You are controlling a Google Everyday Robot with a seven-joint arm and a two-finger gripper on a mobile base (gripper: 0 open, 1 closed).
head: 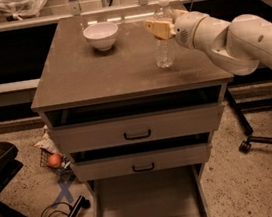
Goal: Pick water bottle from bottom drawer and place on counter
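We see the water bottle [164,53] standing upright on the glossy grey-brown tabletop [91,79], toward its 3 o'clock edge, with its white cap on top and its base resting on the surface. The robot's white arm [237,40] reaches in from the 3 o'clock side of the scene. Its tan tool [162,25] sits at the bottle's upper body, just below the neck. We cannot tell whether the tool is clamped on the bottle or loose around it.

A white bowl [101,35] sits at about 11 o'clock on the same tabletop, well apart from the bottle.

Below, the bottom drawer [147,205] is pulled far out toward 6 o'clock, and we see only its plain flat floor. The two upper drawers [137,129], each with a black handle, stand slightly ajar, with a dark gap above each front.

On the speckled floor at 9 o'clock from the cabinet, a small orange ball [55,160] lies among clutter. The wheeled base of a chair [261,139] stands on the 3 o'clock side.
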